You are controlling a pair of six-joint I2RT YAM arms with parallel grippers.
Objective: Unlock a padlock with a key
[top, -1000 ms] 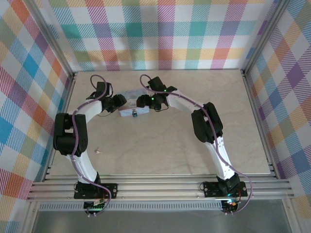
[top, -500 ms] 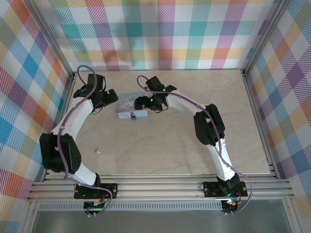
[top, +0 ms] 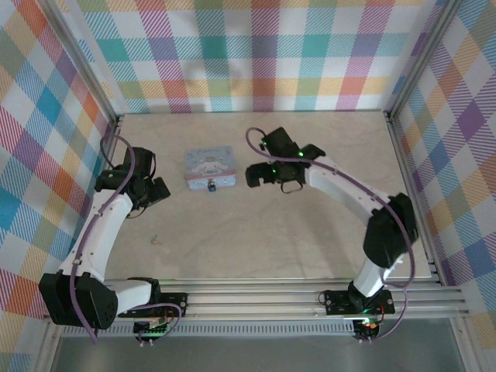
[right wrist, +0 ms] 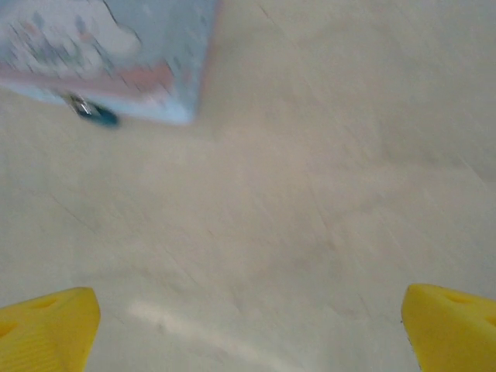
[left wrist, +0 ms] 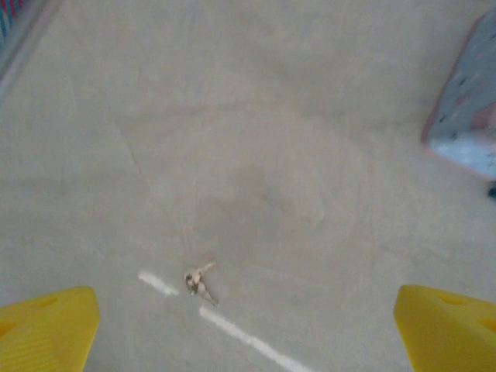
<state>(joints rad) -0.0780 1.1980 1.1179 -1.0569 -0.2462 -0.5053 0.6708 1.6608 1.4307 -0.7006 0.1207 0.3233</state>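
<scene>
The tiny black padlock (top: 211,185) with a bluish bit hangs at the near side of a pale blue cartoon-print tin (top: 211,165). In the right wrist view it is a small teal blur (right wrist: 94,111) under the tin's edge (right wrist: 108,54). A small pale key (top: 156,241) lies alone on the table; in the left wrist view the key (left wrist: 199,282) lies between and ahead of the yellow fingertips (left wrist: 46,329). My left gripper (top: 159,193) is open and empty, left of the tin. My right gripper (top: 253,175) is open and empty, right of the tin.
The tin's corner (left wrist: 469,116) shows at the right edge of the left wrist view. Metal rails (top: 256,298) run along the table's near edge, and plaid walls (top: 256,54) close in the back and sides. Bare beige tabletop (top: 294,232) lies in front of the tin.
Both grippers drew back from the tin and spread wide. The left arm swung left and nearer; the right arm moved right. The tin and padlock stayed put.
</scene>
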